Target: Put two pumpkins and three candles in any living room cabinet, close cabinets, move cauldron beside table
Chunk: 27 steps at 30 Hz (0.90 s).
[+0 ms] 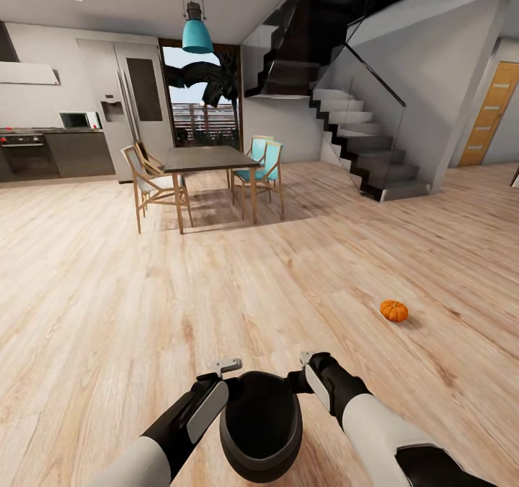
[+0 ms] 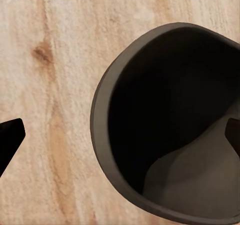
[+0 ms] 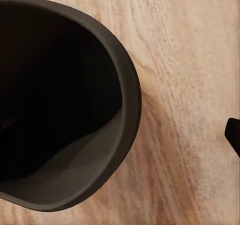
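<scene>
The cauldron (image 1: pixel 260 425) sits between both arms above the wooden floor (image 1: pixel 108 292). The left gripper (image 1: pixel 225 371) grasps its rim; the right gripper's (image 1: pixel 306 363) grasp cannot be told. One pumpkin (image 1: pixel 394 310) lies on the floor to the right.

no words, labels, brand marks, numbers or signs can be read anywhere in these pictures. the surfaces that might carry print are all blank or too small to tell: the fridge (image 1: pixel 130 104) behind the dining table (image 1: pixel 209 159) has a plain grey front with a dark panel, the microwave (image 1: pixel 79 120) left of the fridge shows no legible display, and the oven (image 1: pixel 27 156) further left has no readable markings. the orange door (image 1: pixel 492 115) far to the right of the dining table bears only pale horizontal bars, not writing. the black pot (image 1: pixel 260 424) is plain, inside and out.
</scene>
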{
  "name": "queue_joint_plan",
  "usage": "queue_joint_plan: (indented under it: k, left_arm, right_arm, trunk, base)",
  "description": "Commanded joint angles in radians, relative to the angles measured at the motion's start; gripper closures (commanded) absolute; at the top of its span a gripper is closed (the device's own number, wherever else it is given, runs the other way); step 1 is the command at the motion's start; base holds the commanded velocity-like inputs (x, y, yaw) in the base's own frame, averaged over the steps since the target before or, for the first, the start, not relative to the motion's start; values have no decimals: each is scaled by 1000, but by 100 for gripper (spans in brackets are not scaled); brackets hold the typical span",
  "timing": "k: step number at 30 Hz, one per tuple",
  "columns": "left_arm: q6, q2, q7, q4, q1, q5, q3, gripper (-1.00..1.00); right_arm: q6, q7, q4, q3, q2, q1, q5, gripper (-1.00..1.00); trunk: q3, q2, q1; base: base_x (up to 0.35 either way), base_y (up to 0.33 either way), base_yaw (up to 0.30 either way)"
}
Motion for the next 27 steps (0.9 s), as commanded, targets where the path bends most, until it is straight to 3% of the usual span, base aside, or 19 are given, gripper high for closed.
queue_joint_plan:
  k: [1,6,11,22,27]
  left_arm:
    - [0,0,0,0,0,0,0,-100]
    - [0,3,1,-6,0,2,3,-100]
    - [0,4,33,-13,1,5,5,-100]
    - [30,1,40,-14,-2,8,4,-100]
    - [42,1,40,-14,-3,7,5,-100]
  right_arm:
    - [0,0,0,1,0,0,0,-100]
    - [-17,1,-1,5,0,0,0,-100]
    - [-97,3,-1,7,0,1,0,-100]
    - [-110,-1,5,6,0,0,2,-100]
    - [-111,0,8,6,0,0,1,-100]
  trunk:
    - [0,0,0]
    - [-13,-28,15]
    - [-28,-63,35]
    - [-62,-140,77]
    - [-82,-141,79]
  base:
    - [0,0,0]
    - [0,0,0]
    - [0,0,0]
    - [0,0,25]
    - [0,0,6]
